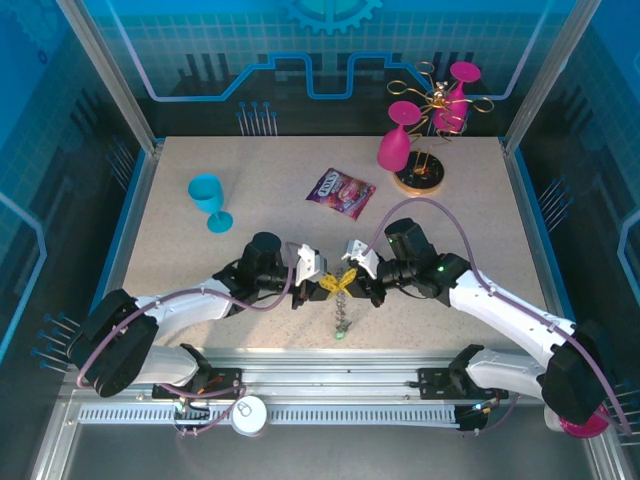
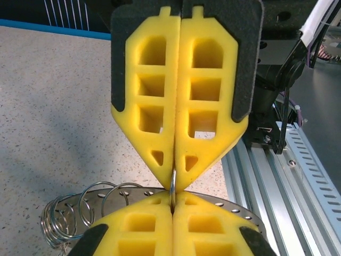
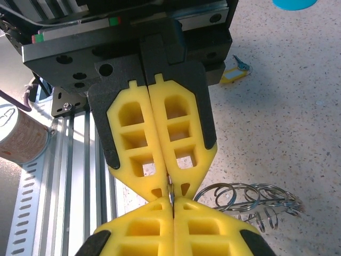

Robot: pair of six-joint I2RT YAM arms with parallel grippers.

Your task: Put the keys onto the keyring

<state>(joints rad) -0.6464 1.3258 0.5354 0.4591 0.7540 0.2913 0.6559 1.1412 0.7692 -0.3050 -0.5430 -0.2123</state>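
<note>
Left wrist: left jaws and right jaws both pinched closed on the keyring (image 2: 130,190)

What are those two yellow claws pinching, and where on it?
Both the left gripper and the right gripper are shut on the keyring, pinching one thin wire loop at its rim between their tips.

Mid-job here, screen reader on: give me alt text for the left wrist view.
Both yellow-fingered grippers, the left gripper from below and the right gripper from above, meet tip to tip, shut on one thin wire loop. Behind them shows the grey keyring, more loops bunched at its left, over speckled table.
</note>
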